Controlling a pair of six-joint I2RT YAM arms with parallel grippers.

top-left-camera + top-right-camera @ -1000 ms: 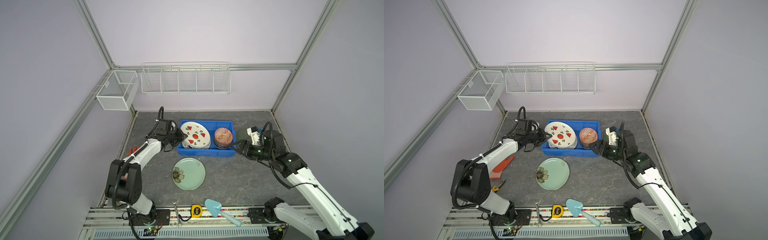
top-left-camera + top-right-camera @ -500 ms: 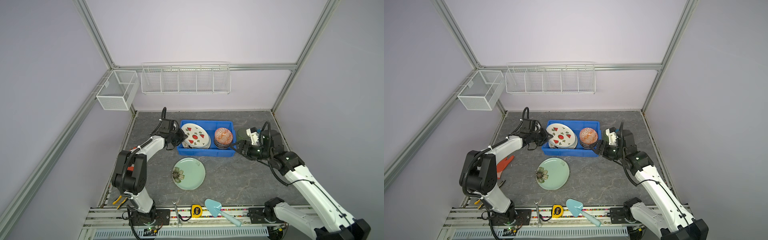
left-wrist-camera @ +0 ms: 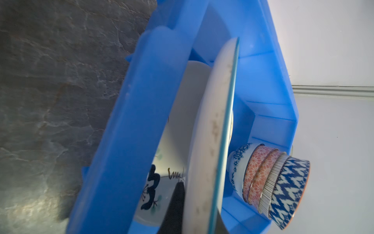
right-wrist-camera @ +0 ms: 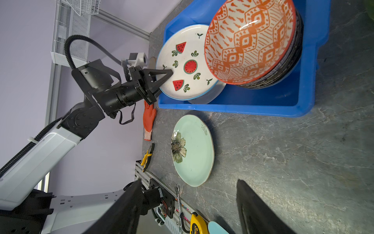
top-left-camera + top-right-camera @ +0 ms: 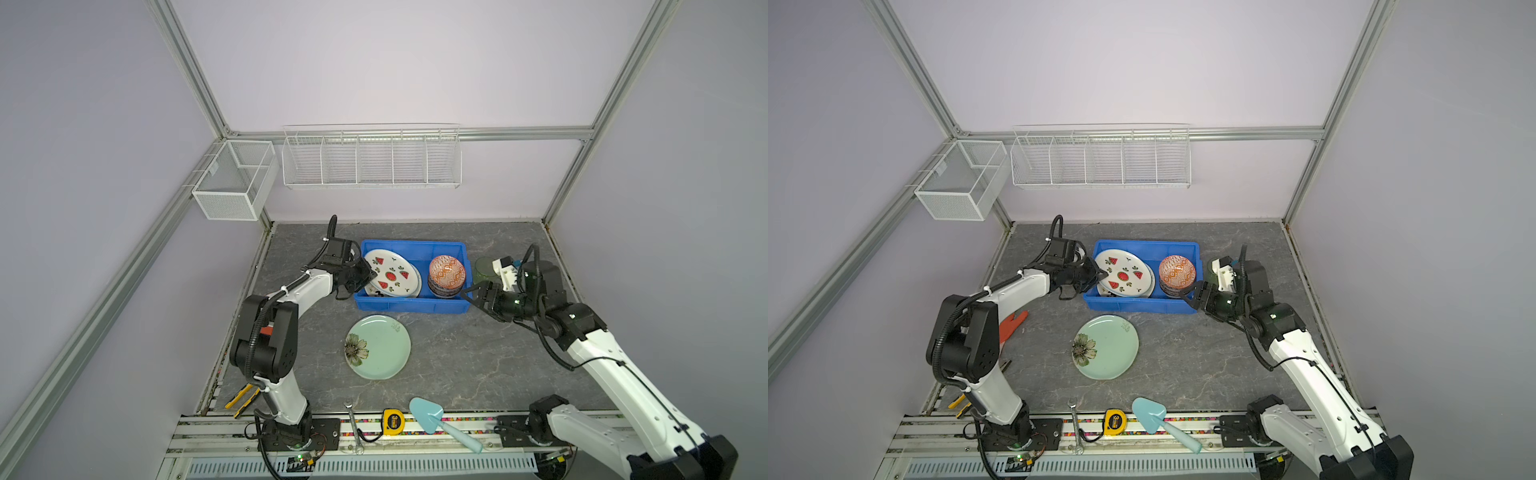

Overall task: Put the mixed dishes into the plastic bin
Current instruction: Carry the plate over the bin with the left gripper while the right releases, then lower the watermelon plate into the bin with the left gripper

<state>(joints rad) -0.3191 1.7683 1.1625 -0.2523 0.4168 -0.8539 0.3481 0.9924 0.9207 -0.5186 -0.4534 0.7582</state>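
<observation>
The left pincer (image 5: 367, 272) is closed narrow on the rim of the watermelon plate (image 5: 392, 275). This plate is inside the bin (image 5: 411, 306) but not flat. In the left wrist view it stands tilted, with the held side raised, over another plate (image 3: 174, 141) that lies under it. Its far edge is close to the stack of bowls (image 5: 446, 277); whether they touch, the pictures do not tell. The right pincer (image 5: 478, 294) is wide open and holds nothing, just beside the front right corner of the bin. The green plate (image 5: 378, 347) lies on the counter (image 5: 478, 365) in front of the bin, and a green cup (image 5: 484, 266) stands outside its right wall, so the task is not finished. The danger now is the release. If the left pincer opens while the plate is raised, the plate may drop on the lower one with a knock. It may also slide toward the bowls, which seem to lean, and push them over. The right pincer may bump the bin corner if it moves carelessly.
</observation>
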